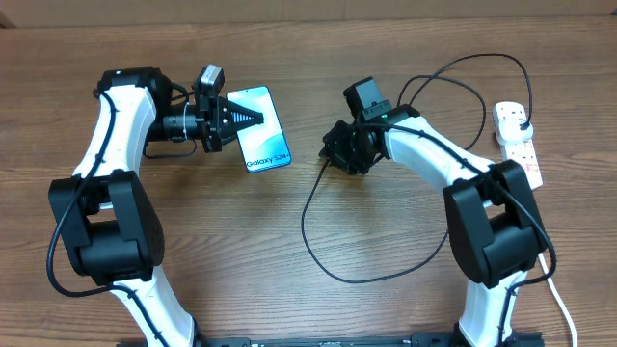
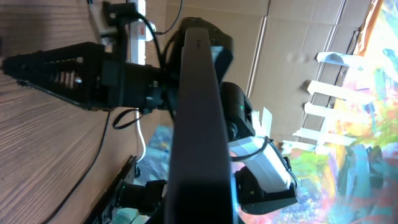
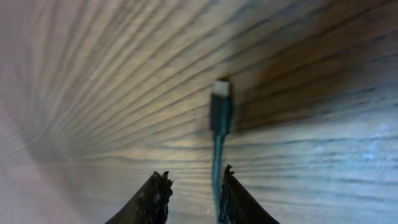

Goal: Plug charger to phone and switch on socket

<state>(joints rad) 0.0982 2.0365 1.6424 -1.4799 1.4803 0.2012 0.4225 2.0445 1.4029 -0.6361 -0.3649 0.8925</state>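
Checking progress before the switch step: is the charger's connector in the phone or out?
Out: the connector tip lies bare on the table, apart from the phone.

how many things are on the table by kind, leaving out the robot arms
phone: 1
charger cable: 1
power strip: 1
total: 3

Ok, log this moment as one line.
left gripper: shut on phone | right gripper: open, astride charger behind its connector | charger: not in phone | socket: no gripper near
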